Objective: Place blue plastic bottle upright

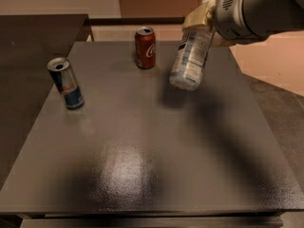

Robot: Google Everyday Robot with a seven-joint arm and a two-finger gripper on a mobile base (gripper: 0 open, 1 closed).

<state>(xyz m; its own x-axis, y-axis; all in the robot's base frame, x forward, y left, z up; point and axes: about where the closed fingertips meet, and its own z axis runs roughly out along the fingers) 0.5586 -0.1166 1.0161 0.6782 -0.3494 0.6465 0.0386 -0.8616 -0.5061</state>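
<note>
The blue plastic bottle [191,60] is clear with a white label bearing bluish print. It hangs in the air above the right back part of the dark table [142,146], tilted, base down and to the left. My gripper [202,19] is shut on its top end, coming in from the upper right. The cap is visible above the fingers [195,19]. The bottle's base is a little above the tabletop, not touching it.
A red cola can [145,47] stands upright at the back of the table, left of the bottle. A blue-and-silver slim can [66,83] stands upright at the left side. The table's right edge borders a lower floor.
</note>
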